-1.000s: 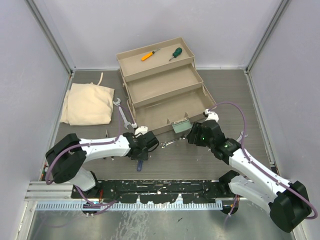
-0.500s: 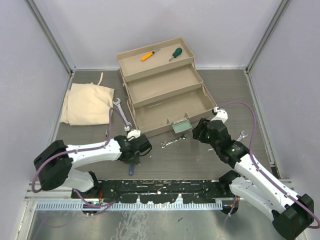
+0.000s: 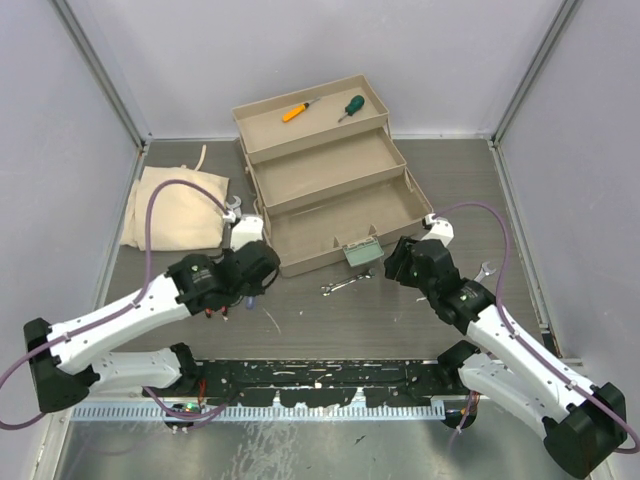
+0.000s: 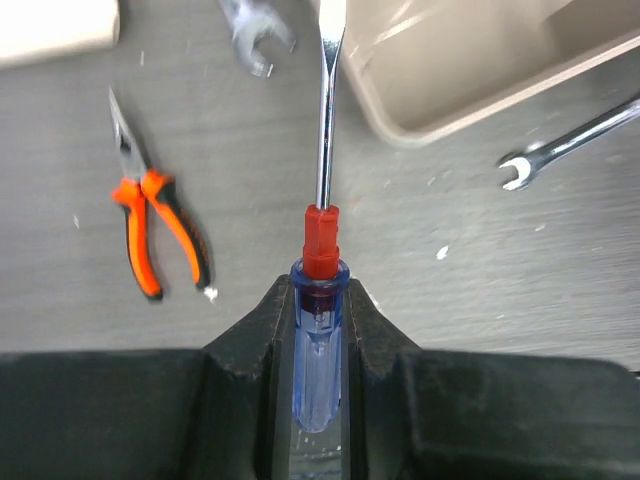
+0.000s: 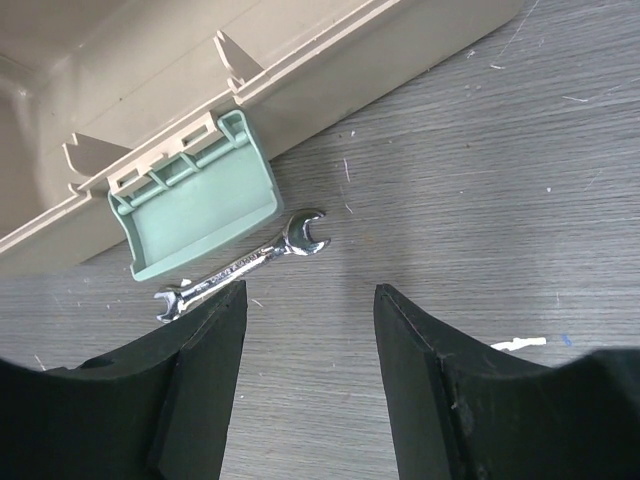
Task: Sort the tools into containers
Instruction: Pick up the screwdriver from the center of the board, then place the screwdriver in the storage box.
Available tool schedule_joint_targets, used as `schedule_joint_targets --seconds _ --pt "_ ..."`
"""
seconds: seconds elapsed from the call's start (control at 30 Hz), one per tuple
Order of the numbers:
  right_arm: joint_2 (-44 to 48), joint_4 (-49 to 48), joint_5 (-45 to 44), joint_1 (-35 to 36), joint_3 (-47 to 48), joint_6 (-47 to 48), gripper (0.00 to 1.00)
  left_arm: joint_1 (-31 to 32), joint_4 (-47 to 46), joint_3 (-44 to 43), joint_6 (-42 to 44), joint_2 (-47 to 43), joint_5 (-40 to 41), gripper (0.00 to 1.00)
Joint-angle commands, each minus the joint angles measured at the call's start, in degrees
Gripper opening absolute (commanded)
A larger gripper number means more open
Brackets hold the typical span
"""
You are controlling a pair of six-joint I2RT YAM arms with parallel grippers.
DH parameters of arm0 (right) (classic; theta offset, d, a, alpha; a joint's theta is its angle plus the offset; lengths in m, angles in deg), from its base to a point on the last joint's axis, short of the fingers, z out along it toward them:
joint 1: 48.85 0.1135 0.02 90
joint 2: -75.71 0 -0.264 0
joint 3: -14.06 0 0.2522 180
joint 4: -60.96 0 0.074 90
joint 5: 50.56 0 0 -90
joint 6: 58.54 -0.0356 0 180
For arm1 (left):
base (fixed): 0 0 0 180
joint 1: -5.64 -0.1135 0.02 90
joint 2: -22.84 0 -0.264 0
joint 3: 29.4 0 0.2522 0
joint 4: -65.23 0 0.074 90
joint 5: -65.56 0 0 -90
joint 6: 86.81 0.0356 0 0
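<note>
The toolbox (image 3: 325,172) stands opened out, its three tan trays stepped back one above another, I judge so that each tier can take tools from above. Left of the toolbox lies a folded cream cloth (image 3: 178,207). My left pincer (image 4: 320,300) is clamped on the blue handle of the blue-red screwdriver (image 4: 322,225), the blade pointing at the toolbox's front left corner. Held by the handle like this, it should go tip first over the rearmost tray's rim. My right pincer (image 5: 308,310) hangs in front of the toolbox, jaws apart and nothing between them. It is to the right of the small wrench (image 5: 245,265) lying just in front of the pale green latch (image 5: 195,205), which looks like my next pick. The orange-handled pliers (image 4: 160,230) lie in front of the toolbox's left corner, a second wrench (image 4: 255,30) lies by its left side, and a third wrench (image 3: 484,270) lies off its right front. An orange screwdriver (image 3: 296,110) and a green screwdriver (image 3: 351,105) lie apart in the toolbox's rearmost tray. The table (image 3: 400,320) under the toolbox is grey, wood-grained and scuffed. Plain pale walls (image 3: 300,50) close in behind the toolbox and on both sides.
</note>
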Motion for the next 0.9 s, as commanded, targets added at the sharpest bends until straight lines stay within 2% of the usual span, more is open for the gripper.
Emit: schedule_joint_targets --seconds 0.0,0.23,0.4,0.63,0.77,0.87 --pt "1.8 -2.3 -0.3 -0.1 0.9 -1.4 0.59 -2.0 -7.1 -8.5 17.4 -2.7 2.0 0.0" --pt "3.6 -1.2 0.0 -0.1 0.2 -1.8 0.59 -11.6 -16.5 -15.9 32.0 0.0 -12.4 0.0" --pt "5.0 -0.8 0.6 -0.1 -0.8 -2.4 0.59 -14.3 -26.0 -17.6 40.2 2.9 -18.5 0.0" --pt "6.7 1.6 1.0 -0.1 -0.6 -2.5 0.59 -20.0 -32.8 -26.4 49.3 13.5 -28.6 0.0" --pt "8.3 3.0 0.9 -0.1 -0.8 -3.2 0.59 -25.8 -33.9 -35.3 51.3 20.2 -32.2 0.0" --pt "9.1 3.6 0.9 -0.1 -1.2 -3.4 0.59 -28.9 -30.6 -45.0 54.0 27.1 -35.1 0.0"
